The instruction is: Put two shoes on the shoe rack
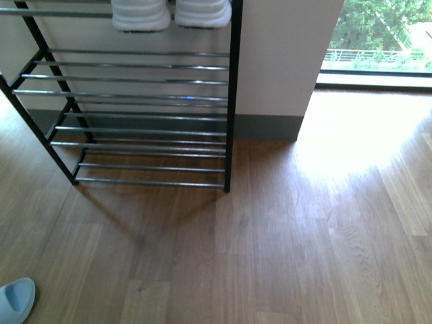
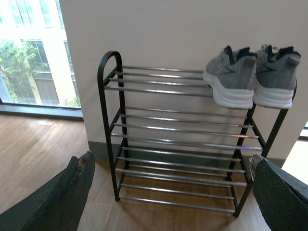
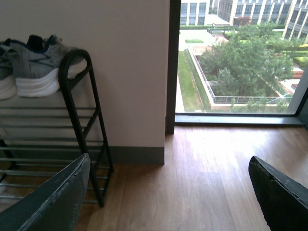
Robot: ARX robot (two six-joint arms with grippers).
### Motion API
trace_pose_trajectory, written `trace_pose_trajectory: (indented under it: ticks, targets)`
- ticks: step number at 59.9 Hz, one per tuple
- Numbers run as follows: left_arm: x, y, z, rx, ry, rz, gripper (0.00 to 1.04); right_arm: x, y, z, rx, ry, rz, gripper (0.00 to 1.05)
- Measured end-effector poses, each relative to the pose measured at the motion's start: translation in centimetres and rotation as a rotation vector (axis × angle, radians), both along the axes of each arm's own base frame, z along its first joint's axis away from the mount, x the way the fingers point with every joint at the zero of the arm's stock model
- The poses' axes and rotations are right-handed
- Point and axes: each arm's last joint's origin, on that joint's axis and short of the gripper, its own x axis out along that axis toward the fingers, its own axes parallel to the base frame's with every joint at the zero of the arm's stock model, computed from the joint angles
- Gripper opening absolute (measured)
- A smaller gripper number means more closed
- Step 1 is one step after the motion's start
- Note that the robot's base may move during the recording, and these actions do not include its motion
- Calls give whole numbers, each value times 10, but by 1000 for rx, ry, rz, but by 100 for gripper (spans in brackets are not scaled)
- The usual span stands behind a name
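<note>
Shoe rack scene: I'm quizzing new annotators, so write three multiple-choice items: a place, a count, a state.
1. Where on the shoe rack do the grey sneakers sit? A bottom shelf; B top shelf; C middle shelf.
2. How many sneakers are on the rack? A one; B two; C four.
3. How are the left gripper and right gripper? A both open, empty; B both shut on sneakers; C left shut, right open.
1 B, they rest on the uppermost bars; 2 B, a pair stands side by side; 3 A, both wrist views show jaws spread with nothing between.
</note>
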Motion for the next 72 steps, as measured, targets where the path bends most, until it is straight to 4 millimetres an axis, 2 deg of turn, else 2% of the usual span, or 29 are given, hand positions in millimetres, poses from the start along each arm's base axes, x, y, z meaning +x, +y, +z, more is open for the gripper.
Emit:
trace_pose_trajectory:
  ticks: [72]
  targets:
    - [0, 0, 0, 0, 0, 0, 95, 0, 0, 0, 0, 1, 0, 96]
